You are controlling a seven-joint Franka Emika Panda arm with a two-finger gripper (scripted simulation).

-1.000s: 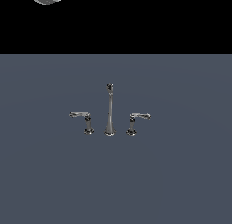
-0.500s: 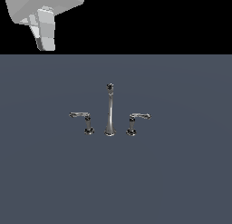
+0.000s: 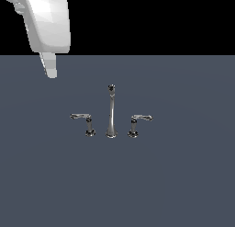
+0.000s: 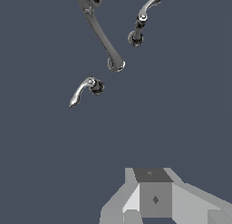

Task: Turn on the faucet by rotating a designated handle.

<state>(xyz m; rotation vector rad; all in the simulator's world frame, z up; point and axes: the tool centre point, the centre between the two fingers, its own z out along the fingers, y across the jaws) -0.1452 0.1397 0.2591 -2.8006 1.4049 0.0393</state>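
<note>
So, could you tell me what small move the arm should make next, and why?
Probably bring the end effector down and toward the exterior view's right, to the handle whose arm points to that view's left. The end effector hangs high above the grey surface, well clear of the faucet, and touches nothing. Whether it is open cannot be told.

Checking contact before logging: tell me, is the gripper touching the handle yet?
No; in the exterior view the gripper hangs well apart from the handle, toward that view's upper left.

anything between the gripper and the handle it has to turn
Nothing: in the exterior view only bare grey surface separates the gripper from the handle. The wrist view shows the same empty stretch.
</note>
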